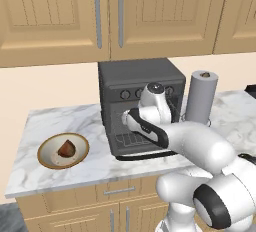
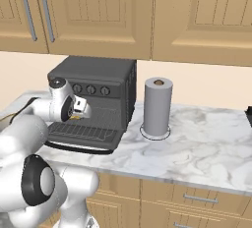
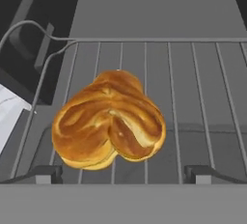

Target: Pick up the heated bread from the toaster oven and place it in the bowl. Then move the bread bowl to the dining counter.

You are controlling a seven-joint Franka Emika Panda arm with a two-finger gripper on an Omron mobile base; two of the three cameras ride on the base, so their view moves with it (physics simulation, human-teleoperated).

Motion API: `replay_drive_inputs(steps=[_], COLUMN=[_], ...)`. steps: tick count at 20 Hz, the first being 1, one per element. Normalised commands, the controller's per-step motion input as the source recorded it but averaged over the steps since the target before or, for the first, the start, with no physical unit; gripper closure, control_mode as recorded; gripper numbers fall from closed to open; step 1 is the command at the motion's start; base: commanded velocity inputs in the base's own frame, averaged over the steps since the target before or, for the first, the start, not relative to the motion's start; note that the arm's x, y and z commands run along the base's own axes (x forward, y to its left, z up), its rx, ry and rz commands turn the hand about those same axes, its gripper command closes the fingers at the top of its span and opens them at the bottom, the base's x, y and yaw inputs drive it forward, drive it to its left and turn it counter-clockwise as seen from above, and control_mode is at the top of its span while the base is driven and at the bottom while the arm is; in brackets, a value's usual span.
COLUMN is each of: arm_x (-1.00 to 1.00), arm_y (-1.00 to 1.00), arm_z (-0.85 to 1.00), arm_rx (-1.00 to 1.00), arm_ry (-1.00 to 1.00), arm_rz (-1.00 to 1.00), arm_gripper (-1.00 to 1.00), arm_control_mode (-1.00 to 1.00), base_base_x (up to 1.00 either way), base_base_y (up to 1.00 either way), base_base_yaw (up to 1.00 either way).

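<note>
while gripper (image 3: 123,174) gapes wide — heated bread (image 3: 109,119) between fingertips, on rack (image 3: 193,73).

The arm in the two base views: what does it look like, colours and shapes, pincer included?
A thick, rounded arm with glossy white shells and dark grey-black discs and bands at the joints. The wrist ends in a white, dome-capped cylinder. The pincer has two small, flat dark grey fingertips. No cables or markings are visible.

Golden-orange heated bread (image 3: 109,119), dark grey toaster oven (image 1: 141,83), white grey-veined counter (image 2: 197,143).
</note>
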Motion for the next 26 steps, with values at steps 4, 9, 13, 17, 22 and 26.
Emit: replay_drive_inputs(steps=[4,9,13,17,22,26], arm_x=[0.11,0.00,0.07,0.18,0.05,0.00], arm_y=[0.19,0.37,0.28,0.06,0.00,0.00], arm_z=[-0.09,-0.03,0.00,-0.03,0.00,-0.06], arm_rx=[0.00,0.00,0.00,0.00,0.00,0.00], arm_ry=[0.00,0.00,0.00,0.00,-0.04,-0.06], arm_rz=[-0.03,-0.14,-0.21,-0.19,-0.19,-0.16], arm_gripper=[-1.00,-1.00,-1.00,-1.00,-1.00,-1.00], arm_control_mode=[-1.00,-1.00,-1.00,-1.00,-1.00,-1.00], base_base_x=[0.00,0.00,0.00,0.00,0.00,0.00], base_base_y=[0.00,0.00,0.00,0.00,0.00,0.00], base_base_yaw=[0.00,0.00,0.00,0.00,0.00,0.00])
